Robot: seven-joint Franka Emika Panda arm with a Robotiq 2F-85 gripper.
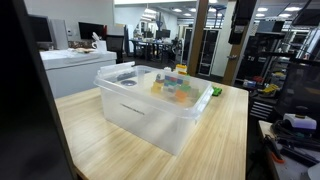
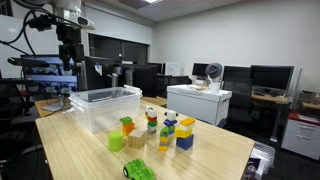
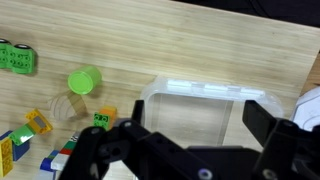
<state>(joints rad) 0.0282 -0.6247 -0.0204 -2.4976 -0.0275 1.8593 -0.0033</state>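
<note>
My gripper [image 3: 197,122] is open and empty, its two black fingers spread wide. It hangs high above a clear plastic bin [image 3: 205,92] that looks empty. In an exterior view the gripper [image 2: 68,60] is above the bin's [image 2: 105,108] far end. The bin [image 1: 150,105] stands on a wooden table. Beside the bin are toy blocks: a green cup [image 3: 84,80], a flat green block [image 3: 15,57], and several colourful stacked blocks [image 2: 170,130], which also show behind the bin [image 1: 175,88].
The wooden table [image 2: 200,160] ends close behind the blocks. A flat green block [image 2: 140,170] lies near its front edge, and another view shows one [image 1: 216,92] near the table's edge. Office desks, monitors and a white cabinet [image 2: 198,103] surround the table.
</note>
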